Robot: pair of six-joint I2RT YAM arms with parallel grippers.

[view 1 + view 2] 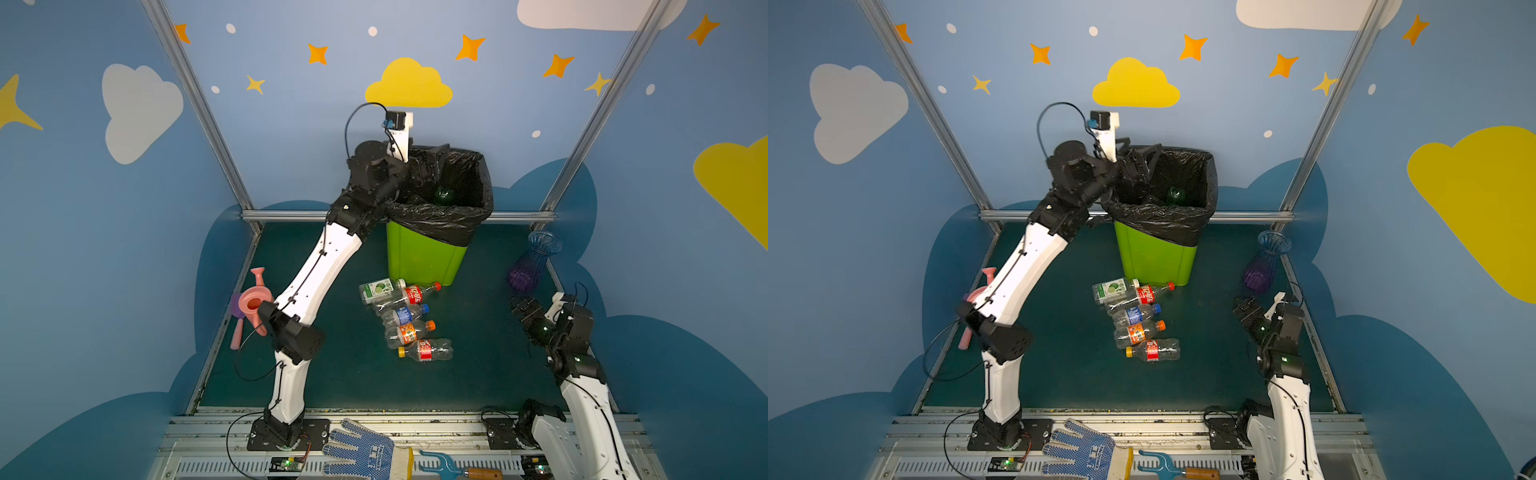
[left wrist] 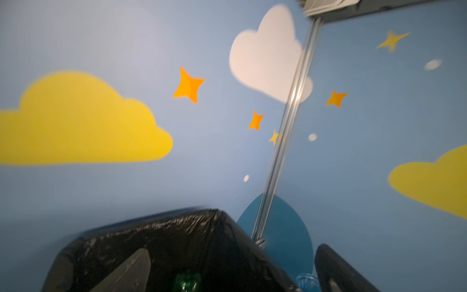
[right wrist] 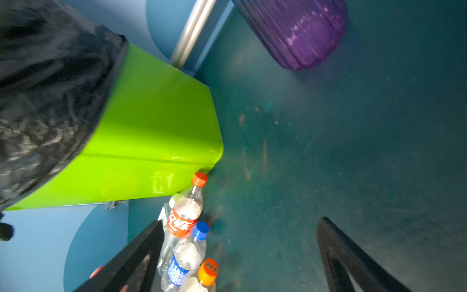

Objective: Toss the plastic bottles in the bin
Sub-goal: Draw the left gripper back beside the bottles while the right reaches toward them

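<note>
The lime-green bin (image 1: 424, 257) (image 1: 1154, 257) with a black bag over its rim (image 2: 151, 227) stands at the back of the mat. My left gripper (image 1: 432, 166) (image 2: 231, 275) hangs open over the bin's left rim, nothing between its fingers. A green plastic bottle (image 1: 444, 195) (image 2: 187, 282) lies inside the bin. Several plastic bottles (image 1: 409, 320) (image 1: 1138, 322) lie in a row on the mat before the bin, with red, blue, orange and yellow caps (image 3: 199, 231). My right gripper (image 1: 524, 307) (image 3: 240, 265) stands open and empty, low at the right, apart from the row.
A ribbed blue-purple vase (image 1: 534, 259) (image 3: 298, 32) stands at the back right. A pink watering can (image 1: 251, 303) sits at the left edge behind my left arm. A blue dotted glove (image 1: 361, 451) and a blue hand fork (image 1: 442, 463) lie on the front rail.
</note>
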